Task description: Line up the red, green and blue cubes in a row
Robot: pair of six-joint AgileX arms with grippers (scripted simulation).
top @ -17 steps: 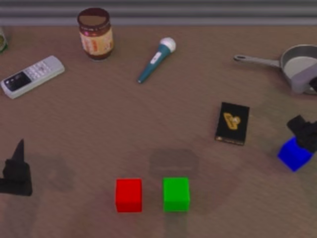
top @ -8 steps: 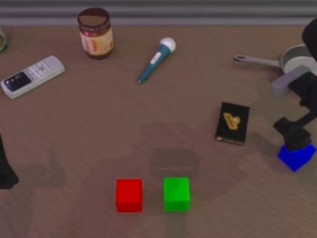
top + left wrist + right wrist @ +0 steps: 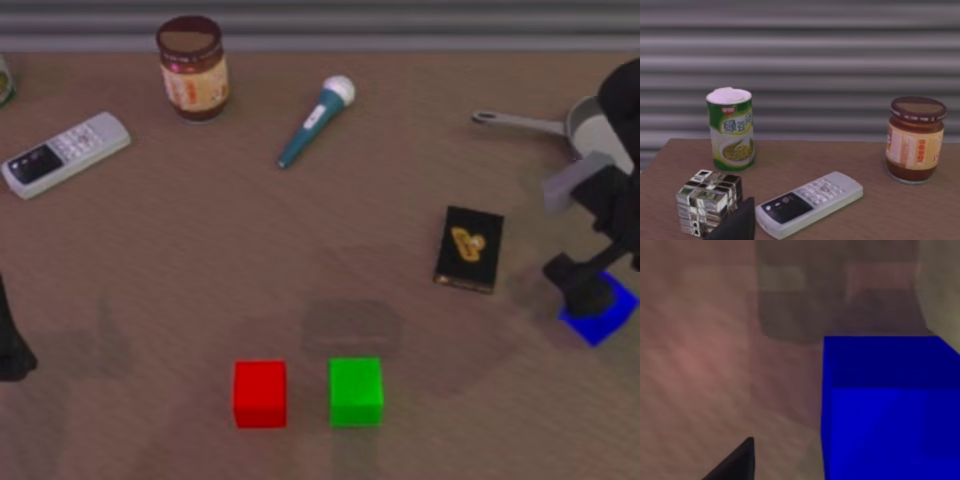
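Observation:
The red cube and the green cube sit side by side near the table's front edge, with a small gap between them. The blue cube rests on the table at the far right, turned at an angle. My right gripper is at its back-left corner and covers part of its top. In the right wrist view the blue cube fills the lower right, and one dark fingertip stands apart from it; the gripper is open. My left gripper is parked at the left edge, open and empty.
A jar, a remote and a microphone lie along the back. A pan sits at the back right. A flat black box lies left of the blue cube. A mirrored puzzle cube and a green can stand at the far left.
My right gripper has moved forward and down to the blue cube, which has not shifted. My left arm has pulled back to the left edge.

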